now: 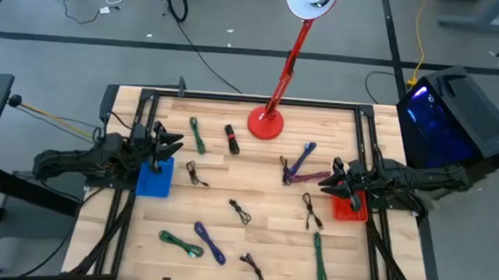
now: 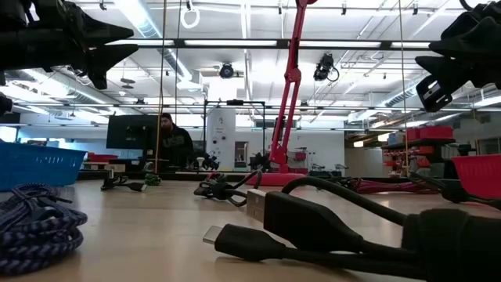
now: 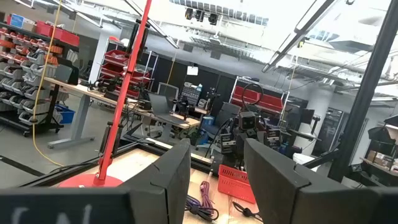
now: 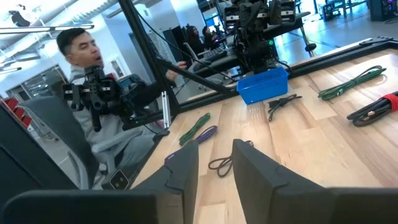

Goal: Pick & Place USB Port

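Overhead, both grippers, left gripper (image 1: 174, 143) and right gripper (image 1: 327, 181), hang apart above scattered cables (image 1: 242, 212).

We saw two dark, jointed arms, the left arm (image 1: 83, 160) and right arm (image 1: 412, 178) alike, each ending in flat, blocky black fingers (image 3: 177, 180) with angular edges.

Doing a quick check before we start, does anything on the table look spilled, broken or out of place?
Nothing stands out. Coiled cables lie scattered across the table, the blue bin and red bin sit upright at opposite sides, and the red lamp stands at the back.
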